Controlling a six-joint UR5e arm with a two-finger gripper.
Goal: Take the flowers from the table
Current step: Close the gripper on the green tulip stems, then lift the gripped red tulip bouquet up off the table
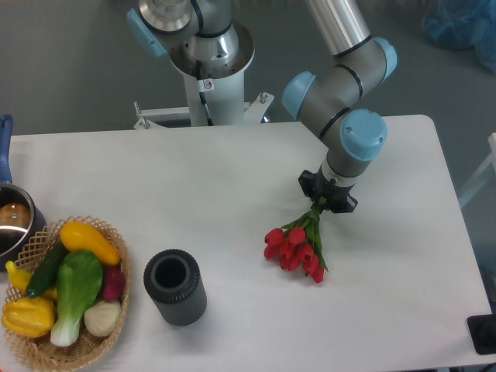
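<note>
The flowers (294, 246) are a bunch of red tulips with green leaves and stems, right of the middle of the white table (217, 194). My gripper (327, 200) is shut on the stem end, and the red heads hang down and to the left below it. The bunch looks raised off the tabletop, though I cannot tell whether the lowest heads still touch it. My fingertips are hidden under the wrist.
A dark grey cylindrical cup (175, 287) stands upright left of the flowers. A wicker basket (35, 345) of vegetables sits at the front left corner. A metal pot (12, 225) lies at the left edge. The robot base (205, 70) stands behind the table.
</note>
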